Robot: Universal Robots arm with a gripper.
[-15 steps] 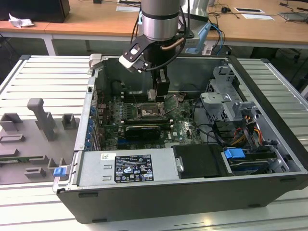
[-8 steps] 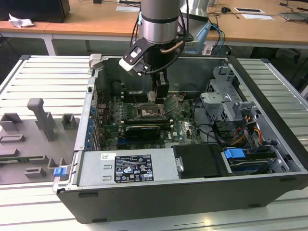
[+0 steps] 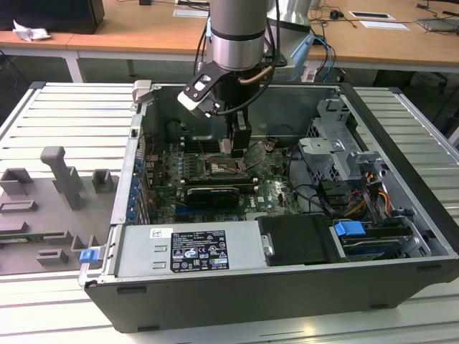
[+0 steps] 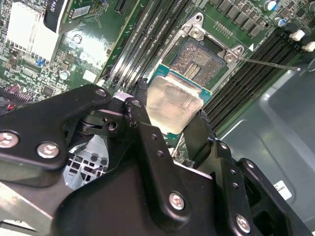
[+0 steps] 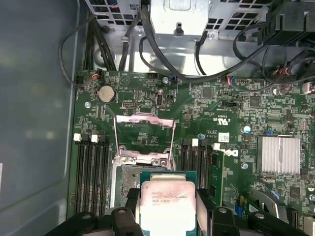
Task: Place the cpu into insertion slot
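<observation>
My gripper hangs inside the open computer case, just above the motherboard. It is shut on the cpu, a small square chip with a silver-grey top and a green rim, held by two opposite edges between black fingers. The first wrist view shows the cpu level, partly overlapping the insertion slot. The slot is a square black socket with bare contacts. Its metal frame is swung open and its wire lever sticks out to one side. The chip sits slightly off from the slot and above it.
Long memory slots flank the socket on both sides. A black graphics card lies nearer the camera in the exterior view, with the power supply in front. Drive cage and cables fill the exterior view's right. A grey fixture stands outside the case.
</observation>
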